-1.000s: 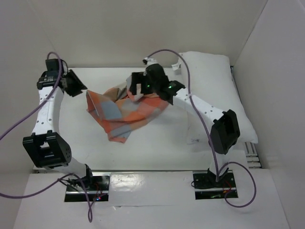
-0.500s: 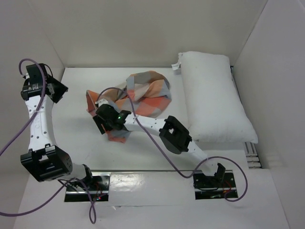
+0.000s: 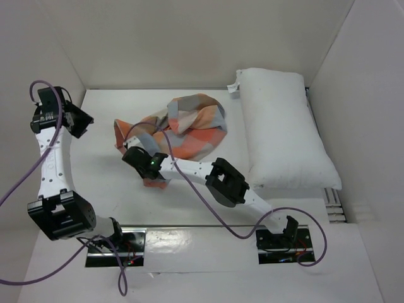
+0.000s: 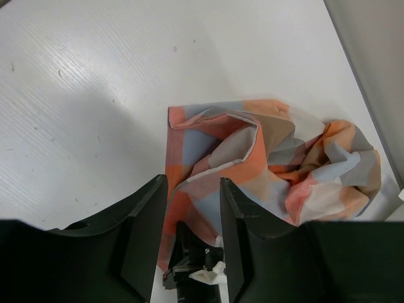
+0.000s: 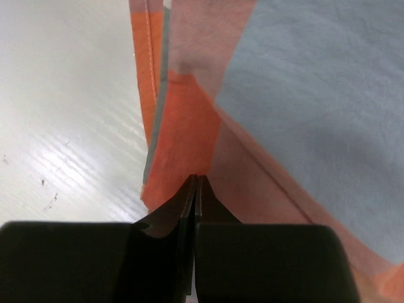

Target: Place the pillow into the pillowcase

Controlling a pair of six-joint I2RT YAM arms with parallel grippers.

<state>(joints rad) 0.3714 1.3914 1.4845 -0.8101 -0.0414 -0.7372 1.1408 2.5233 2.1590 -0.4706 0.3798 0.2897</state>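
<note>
The checked orange, blue-grey and tan pillowcase (image 3: 189,129) lies crumpled in the middle of the table. The plump white pillow (image 3: 284,132) lies along the right wall, apart from it. My right gripper (image 3: 140,161) is down at the pillowcase's near left corner. In the right wrist view its jaws (image 5: 197,180) are pressed together on the orange edge of the pillowcase (image 5: 284,82). My left gripper (image 3: 82,120) hangs at the far left above the table. It (image 4: 192,183) is partly open with nothing between the fingers, and the pillowcase (image 4: 271,158) lies well below it.
White walls close in the table (image 3: 107,177) on the left, back and right. Purple cables (image 3: 189,189) loop from both arms over the near part of the table. A metal rail (image 3: 334,202) runs at the table's right edge beside the pillow.
My right arm swung from the pillowcase's far side to its near left corner, and its jaws closed there. The left arm drew back to the left. The pillowcase lies about where it lay before.
</note>
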